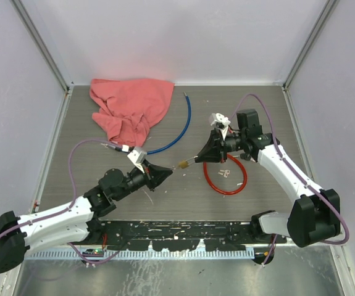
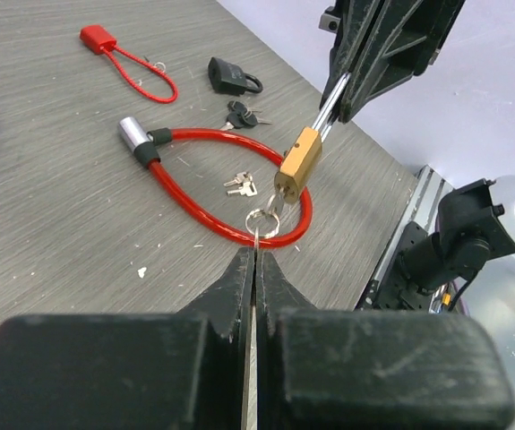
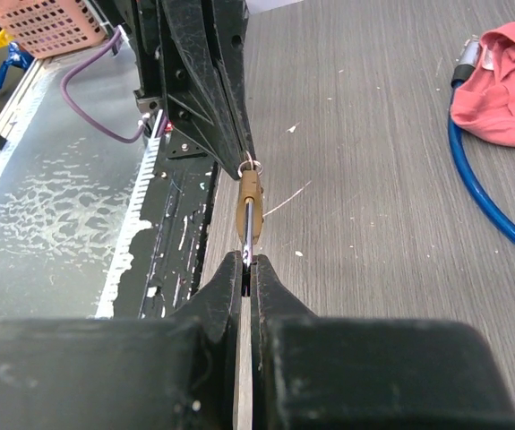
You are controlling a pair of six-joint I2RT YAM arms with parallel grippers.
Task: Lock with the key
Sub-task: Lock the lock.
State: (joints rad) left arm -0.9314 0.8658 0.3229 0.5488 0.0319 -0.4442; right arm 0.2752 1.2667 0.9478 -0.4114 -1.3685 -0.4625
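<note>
Your left gripper is pinched shut on the key ring hanging from the brass padlock, right gripper clamped on its shackle, padlock held mid-table just beside the red cable lock, well clear of side walls and pink cloth

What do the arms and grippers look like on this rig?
Both arms: white shell links with black joint housings, left arm, right arm. A purple cable loops along each. The left gripper and right gripper are matte black, tapering to wedge-shaped tips, each with a small white camera module on its wrist. No markings legible.
</note>
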